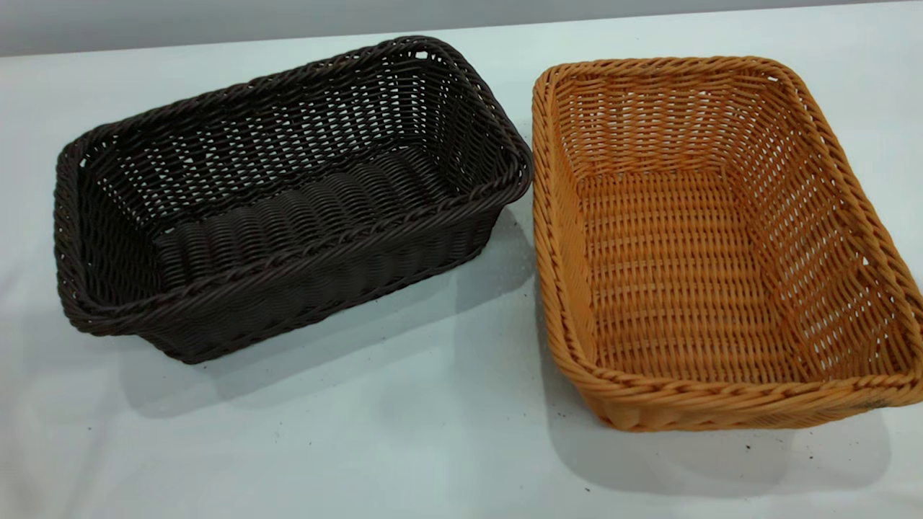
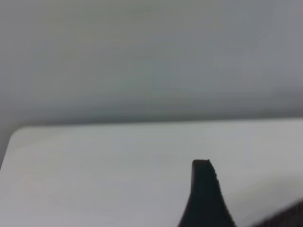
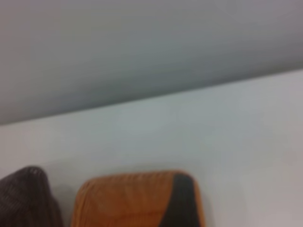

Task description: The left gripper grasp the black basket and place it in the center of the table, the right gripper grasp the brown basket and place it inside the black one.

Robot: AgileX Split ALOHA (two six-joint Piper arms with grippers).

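Observation:
The black basket (image 1: 288,194) stands on the table (image 1: 433,447) at the left, turned at a slant. The brown basket (image 1: 714,245) stands right of it, their rims almost touching at one corner. Both are empty and upright. Neither gripper appears in the exterior view. In the left wrist view a black part of my left gripper (image 2: 204,198) rises over bare table. In the right wrist view a dark part of my right gripper (image 3: 177,203) lies across the brown basket's (image 3: 123,203) rim, with the black basket (image 3: 26,198) beside it. Neither gripper is holding anything that I can see.
The table's far edge (image 1: 288,36) runs close behind the baskets, against a grey wall. Bare tabletop lies in front of both baskets. A dark blurred edge (image 2: 286,218) shows in a corner of the left wrist view; what it is cannot be told.

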